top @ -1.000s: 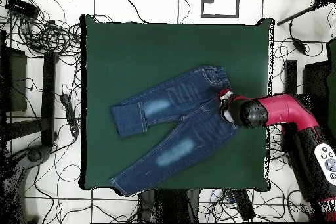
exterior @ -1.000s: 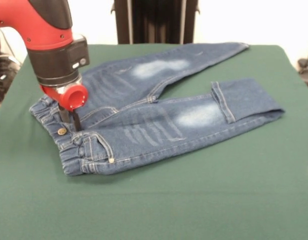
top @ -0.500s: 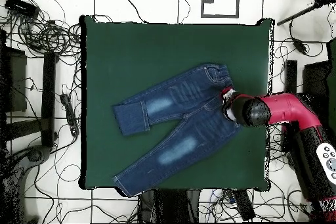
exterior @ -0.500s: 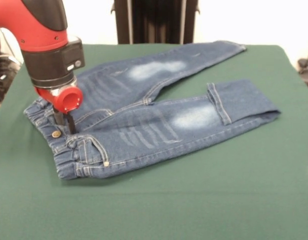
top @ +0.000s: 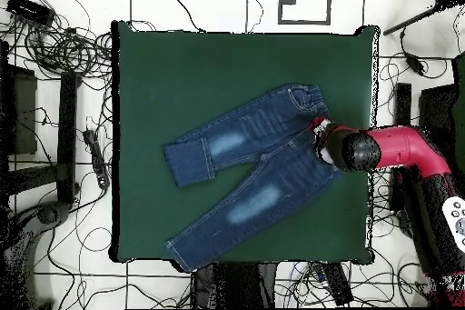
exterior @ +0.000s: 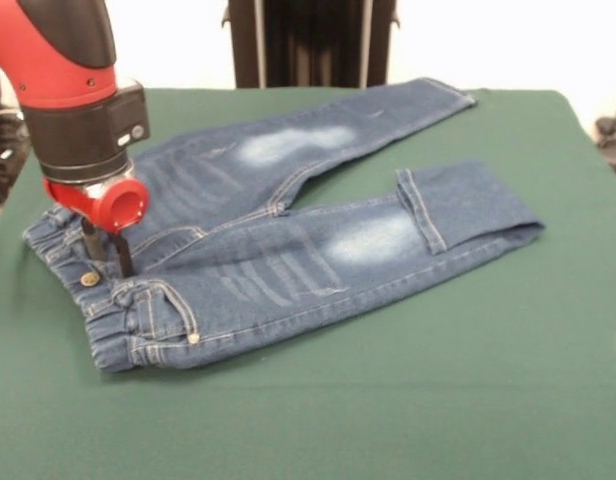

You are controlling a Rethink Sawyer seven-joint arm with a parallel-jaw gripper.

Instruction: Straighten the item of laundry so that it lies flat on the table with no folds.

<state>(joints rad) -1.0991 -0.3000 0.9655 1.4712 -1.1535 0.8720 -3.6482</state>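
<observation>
Dark green felt counter [exterior: 408, 400] carries small faded blue denim jeans [exterior: 278, 250], near leg's cuff folded back. Red-and-black arm's pincer [exterior: 116, 255] clenched on the elastic waistband by the metal button [exterior: 88, 279].

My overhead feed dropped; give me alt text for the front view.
The gripper presses down on the jeans at the waistband, near the picture's left edge. They lie on the green table, one leg's end folded back.

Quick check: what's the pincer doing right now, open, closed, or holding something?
Pincer: shut on the jeans at the waistband.
</observation>
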